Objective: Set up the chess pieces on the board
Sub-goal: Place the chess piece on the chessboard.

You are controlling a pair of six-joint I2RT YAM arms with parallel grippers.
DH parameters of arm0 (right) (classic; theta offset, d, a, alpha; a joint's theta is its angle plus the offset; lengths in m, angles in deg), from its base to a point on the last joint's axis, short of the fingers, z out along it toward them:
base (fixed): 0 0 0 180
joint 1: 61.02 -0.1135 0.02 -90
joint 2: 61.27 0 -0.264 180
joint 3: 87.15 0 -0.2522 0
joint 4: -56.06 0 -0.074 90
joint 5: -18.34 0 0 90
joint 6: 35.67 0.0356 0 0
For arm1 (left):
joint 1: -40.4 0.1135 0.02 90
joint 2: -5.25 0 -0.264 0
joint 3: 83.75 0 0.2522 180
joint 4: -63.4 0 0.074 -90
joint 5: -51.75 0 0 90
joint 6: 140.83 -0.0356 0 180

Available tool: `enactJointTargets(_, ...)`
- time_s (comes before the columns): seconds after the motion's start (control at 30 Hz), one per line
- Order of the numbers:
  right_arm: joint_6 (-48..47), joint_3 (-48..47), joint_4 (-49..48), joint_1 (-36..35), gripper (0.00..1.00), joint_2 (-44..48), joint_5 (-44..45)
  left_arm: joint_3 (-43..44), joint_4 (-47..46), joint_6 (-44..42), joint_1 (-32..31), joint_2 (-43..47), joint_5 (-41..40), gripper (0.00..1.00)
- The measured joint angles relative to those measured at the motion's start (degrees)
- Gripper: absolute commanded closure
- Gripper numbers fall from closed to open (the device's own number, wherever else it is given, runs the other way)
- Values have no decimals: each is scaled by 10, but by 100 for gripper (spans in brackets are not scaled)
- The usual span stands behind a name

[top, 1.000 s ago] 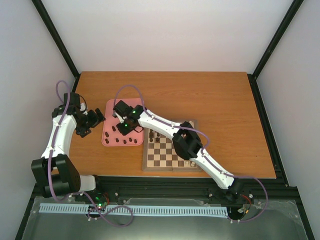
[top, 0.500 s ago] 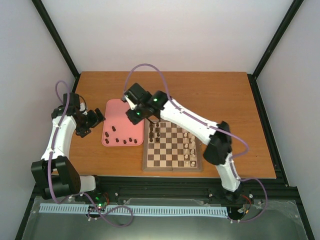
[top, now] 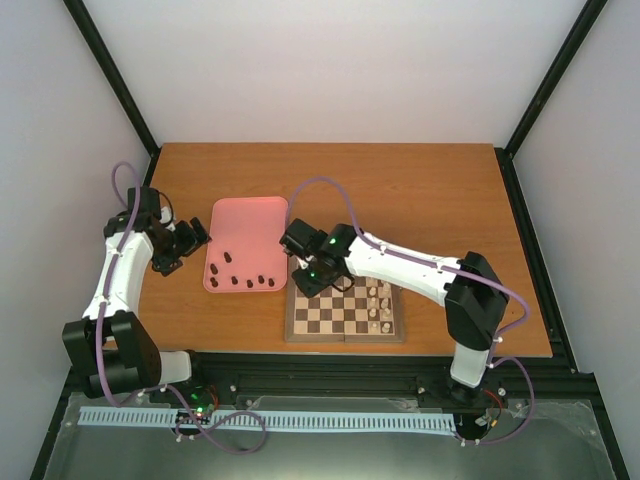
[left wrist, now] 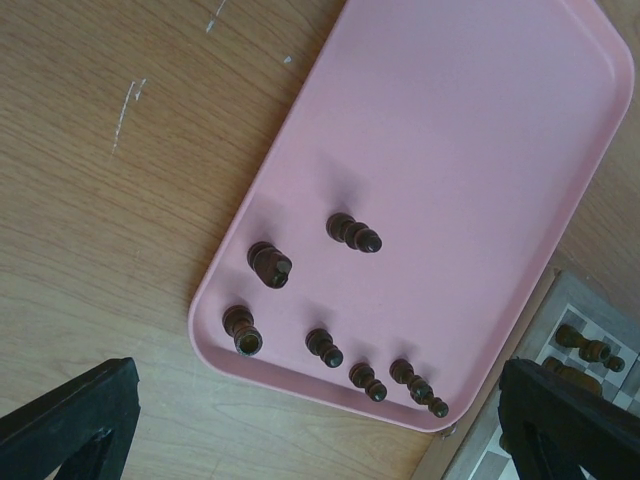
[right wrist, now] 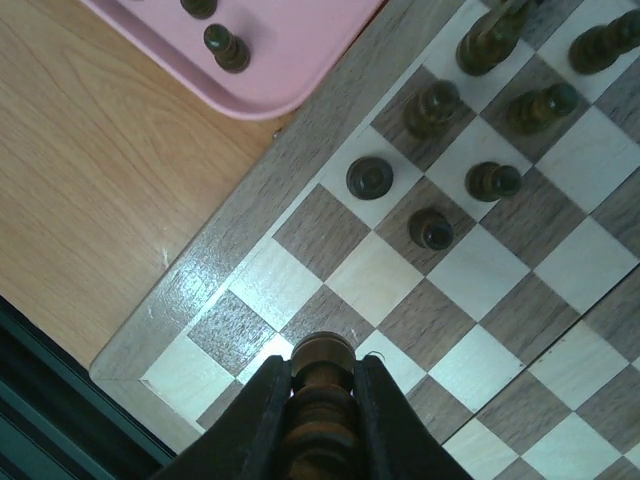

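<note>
Gripping a dark chess piece (right wrist: 322,355) by its slim neck, my right end effector (right wrist: 320,395) hovered over the board (right wrist: 215,262), corner squares just below; I judged it light, stiff, tippy. My left end effector (top: 192,240) gaped open.

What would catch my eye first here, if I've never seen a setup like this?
The right arm's fingers pinch a dark chess piece over the left side of the chessboard, where other dark pieces already stand. Left of the board, a pink tray holds a handful of loose dark pieces. The left arm's fingers hang wide open beside that tray.
</note>
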Motion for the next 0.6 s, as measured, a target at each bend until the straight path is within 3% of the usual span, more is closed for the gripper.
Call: enactJointTargets(0.6, 22, 29, -52, -23, 97, -34, -3, -2, 0, 0, 0, -1, -1, 0)
